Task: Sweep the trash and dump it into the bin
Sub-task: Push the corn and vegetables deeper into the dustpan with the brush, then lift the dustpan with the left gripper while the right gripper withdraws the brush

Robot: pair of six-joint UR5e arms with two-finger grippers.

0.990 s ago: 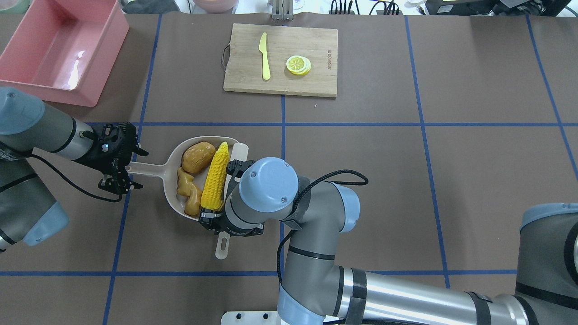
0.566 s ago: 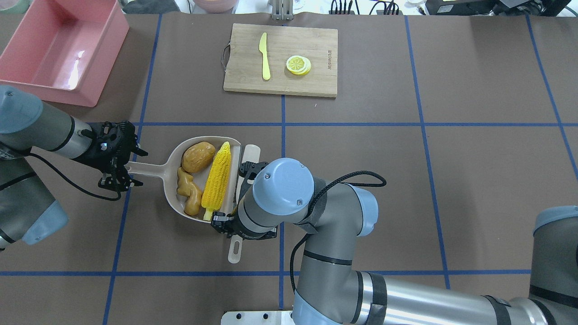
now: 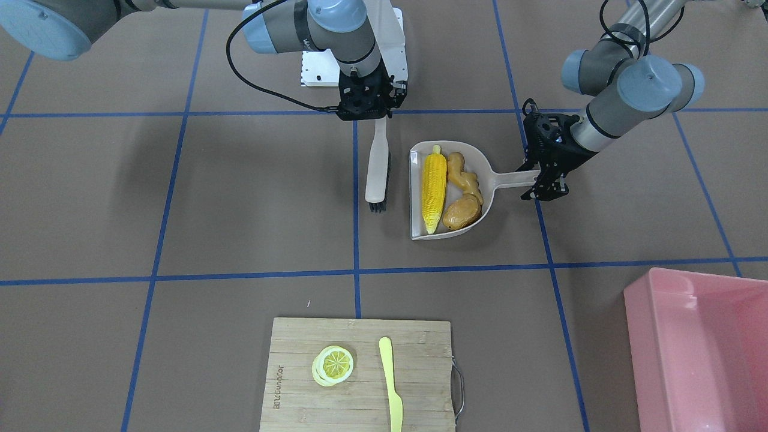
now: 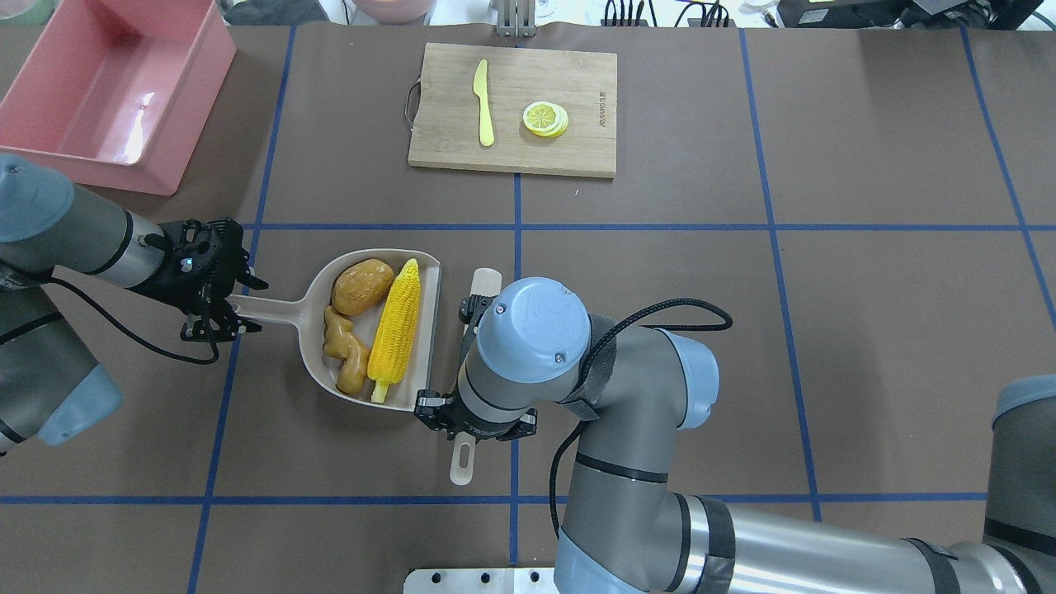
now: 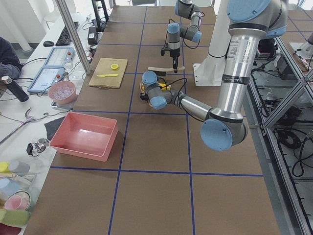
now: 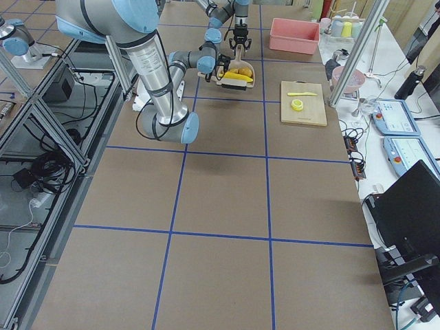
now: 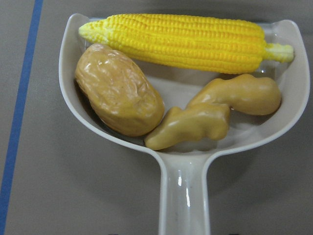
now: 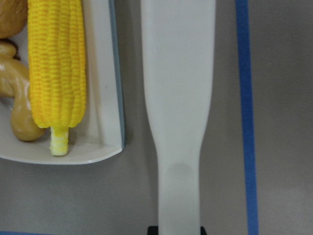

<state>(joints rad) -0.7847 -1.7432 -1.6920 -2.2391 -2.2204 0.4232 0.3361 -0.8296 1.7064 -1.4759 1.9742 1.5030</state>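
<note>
The yellow corn cob (image 4: 395,328), tan ginger root (image 4: 345,353) and brown potato lump (image 4: 361,286) lie inside the beige dustpan (image 4: 426,351), which rests on the table. My left gripper (image 4: 233,308) is closing on the dustpan's handle (image 7: 183,196). My right gripper (image 3: 367,108) is shut on the handle of a beige brush (image 4: 483,285). The brush lies just right of the dustpan's open edge, apart from it. The pink bin (image 4: 82,169) stands at the far left, away from the dustpan, with nothing showing inside it.
A wooden cutting board (image 4: 511,153) at the far middle carries a lemon slice (image 4: 544,118) and a pale yellow knife (image 4: 483,103). Blue tape lines cross the brown table.
My right gripper has drawn the brush to the right, away from the dustpan's mouth. The corn has settled fully inside the pan. The left gripper and dustpan have barely moved.
</note>
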